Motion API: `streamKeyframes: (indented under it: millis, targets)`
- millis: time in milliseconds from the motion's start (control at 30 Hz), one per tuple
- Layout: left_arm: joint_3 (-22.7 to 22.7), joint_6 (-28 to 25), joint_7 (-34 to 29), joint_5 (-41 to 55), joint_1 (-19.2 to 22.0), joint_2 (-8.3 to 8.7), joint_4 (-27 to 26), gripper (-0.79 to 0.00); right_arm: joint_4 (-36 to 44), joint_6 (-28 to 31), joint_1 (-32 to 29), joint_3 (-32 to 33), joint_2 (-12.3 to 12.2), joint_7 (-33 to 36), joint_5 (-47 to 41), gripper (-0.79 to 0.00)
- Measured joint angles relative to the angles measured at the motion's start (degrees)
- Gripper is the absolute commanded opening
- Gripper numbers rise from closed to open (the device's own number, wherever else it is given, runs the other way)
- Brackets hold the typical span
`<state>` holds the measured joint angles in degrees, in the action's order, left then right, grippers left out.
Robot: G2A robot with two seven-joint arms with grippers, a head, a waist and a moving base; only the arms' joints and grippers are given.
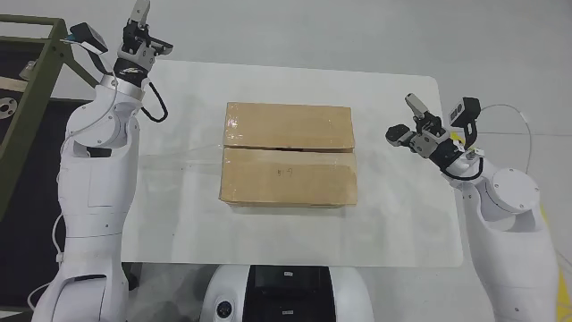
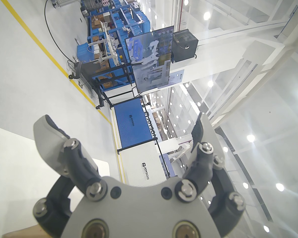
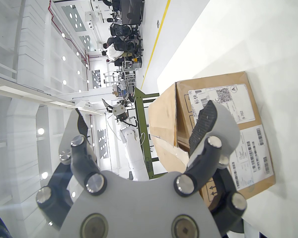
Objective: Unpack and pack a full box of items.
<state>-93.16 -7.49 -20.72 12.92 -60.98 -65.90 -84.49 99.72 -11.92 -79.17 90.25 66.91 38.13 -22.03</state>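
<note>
1. The brown cardboard box lies in the middle of the white tabletop. Its two top flaps are folded shut and meet in a seam along its length.
2. The end facing the right arm carries white printed labels. In the right wrist view the flaps appear to gape slightly at that end. A strip of clear tape seems to cross the seam at the opposite end.
3. Handling, as a judgement: a full box is probably heavy, and it looks too broad for one gripper to span, so lifting it whole seems unwise. The walls should be stiff, while the flaps will bend along their creases. The taped patch would be slick, and bare cardboard gives better friction.
4. The best hold looks like a flap's free edge at the seam, near the labelled end, pinched thinly and peeled upward.
5. The right gripper hangs beside the labelled end, well apart from the box, with its fingers spread wide and nothing in them.
6. The left gripper is raised by the tabletop's far corner, also spread wide and empty.
</note>
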Motion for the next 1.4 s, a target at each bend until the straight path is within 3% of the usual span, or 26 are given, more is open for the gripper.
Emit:
streamKeyframes:
  millis: [167, 500, 833, 1400]
  targets:
    - [0.0, 0.0, 0.0, 0.0, 0.0, 0.00, 0.0, 0.000, 1.0, 1.4, -0.6, 0.0, -0.1, 0.3, 0.6, 0.000]
    - [0.0, 0.0, 0.0, 0.0, 0.0, 0.00, 0.0, 0.000, 4.0, 6.2, -4.0, 2.0, -1.1, 9.1, 0.8, 0.000]
    - [0.0, 0.0, 0.0, 0.0, 0.0, 0.00, 0.0, 0.000, 4.5, 11.9, -5.1, -0.4, -2.0, 19.8, 4.9, 0.000]
    - [0.0, 0.0, 0.0, 0.0, 0.0, 0.00, 0.0, 0.000, 0.6, 16.0, -3.2, -6.0, -2.2, 18.4, 5.9, 0.000]
